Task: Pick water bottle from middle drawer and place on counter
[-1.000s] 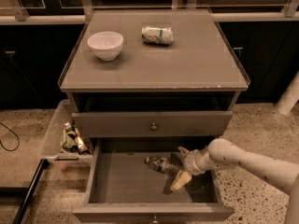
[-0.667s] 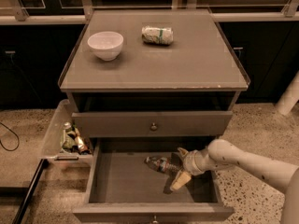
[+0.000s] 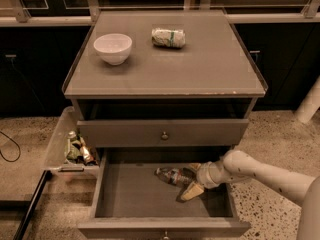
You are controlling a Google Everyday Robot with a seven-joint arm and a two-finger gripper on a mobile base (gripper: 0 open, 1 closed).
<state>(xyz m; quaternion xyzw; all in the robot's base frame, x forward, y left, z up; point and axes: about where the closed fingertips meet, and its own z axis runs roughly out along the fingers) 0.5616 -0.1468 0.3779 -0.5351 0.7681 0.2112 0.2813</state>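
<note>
The counter (image 3: 210, 74) looks smooth and glassy. In the matt grey middle drawer (image 3: 130, 199), the smooth cream end effector (image 3: 187, 182) sits, fingers spread, beside the clear plastic water bottle (image 3: 171, 175).

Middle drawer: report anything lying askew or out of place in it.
The water bottle lies on its side, slanted across the floor of the drawer rather than standing. The gripper is inside the drawer at one end of the bottle. Nothing looks spilled or broken.
</note>
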